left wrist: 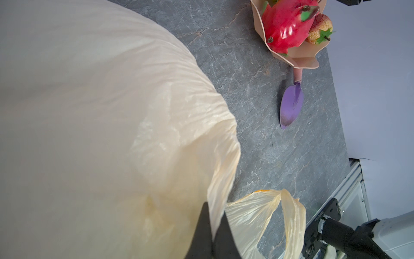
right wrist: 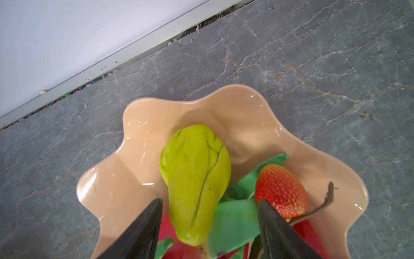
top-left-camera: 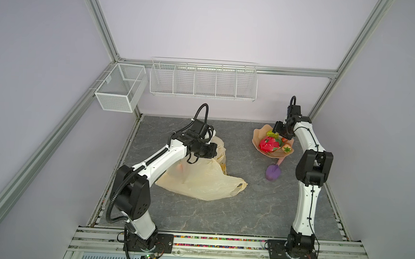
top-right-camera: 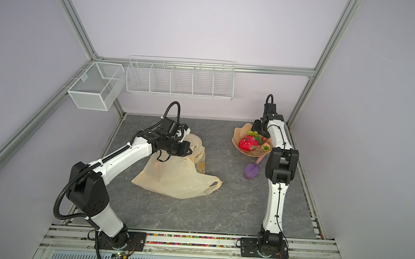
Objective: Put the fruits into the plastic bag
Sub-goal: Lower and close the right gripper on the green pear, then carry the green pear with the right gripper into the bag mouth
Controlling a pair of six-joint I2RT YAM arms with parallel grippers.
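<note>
Illegible white print (left wrist: 319,216) on black base plate (left wrist: 331,207) near plastic bag (left wrist: 112,134)

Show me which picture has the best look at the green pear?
The right wrist view: the green pear is close, big and almost whole in the pink dish. Both top views show only a tiny yellow-green speck. In the left wrist view I cannot make it out.

Left pincer (left wrist: 214,208) clamped, right (right wrist: 210,200) seemingly parted
</note>
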